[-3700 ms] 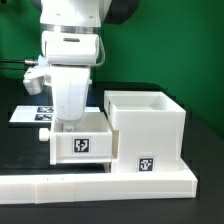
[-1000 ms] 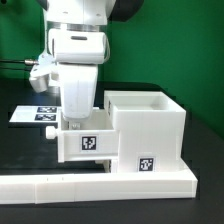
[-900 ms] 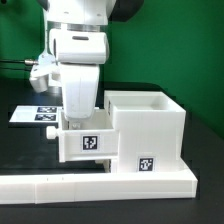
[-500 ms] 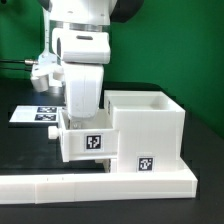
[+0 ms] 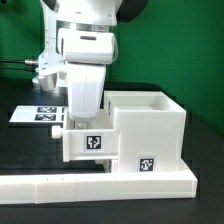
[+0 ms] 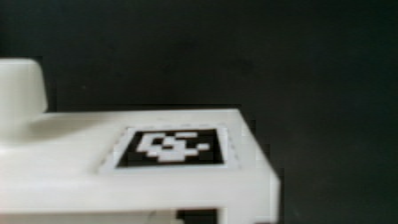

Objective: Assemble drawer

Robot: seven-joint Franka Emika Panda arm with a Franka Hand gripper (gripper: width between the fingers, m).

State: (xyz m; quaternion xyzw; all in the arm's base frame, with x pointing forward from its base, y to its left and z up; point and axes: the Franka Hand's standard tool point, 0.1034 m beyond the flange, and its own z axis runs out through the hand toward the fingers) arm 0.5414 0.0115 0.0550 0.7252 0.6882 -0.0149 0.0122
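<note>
The drawer [image 5: 92, 143], a small white box with a black-and-white marker on its front, lies partly inside the larger white casing [image 5: 150, 125], which carries its own marker low on its front. About half of the drawer sticks out toward the exterior view's left. My gripper [image 5: 76, 126] reaches down from above onto the drawer's protruding end, its fingertips hidden behind the drawer's wall, and it seems shut inside the drawer. In the wrist view the drawer's marker face [image 6: 175, 148] fills the lower part. The knob can be made out on the drawer's left end in the exterior view.
A low white border wall [image 5: 100, 183] runs along the front of the black table, right under the drawer and casing. The marker board [image 5: 38, 113] lies flat behind the drawer on the exterior view's left. A green backdrop stands behind.
The gripper and the drawer have moved together toward the exterior view's right. The drawer now sits deeper in the casing than before.
</note>
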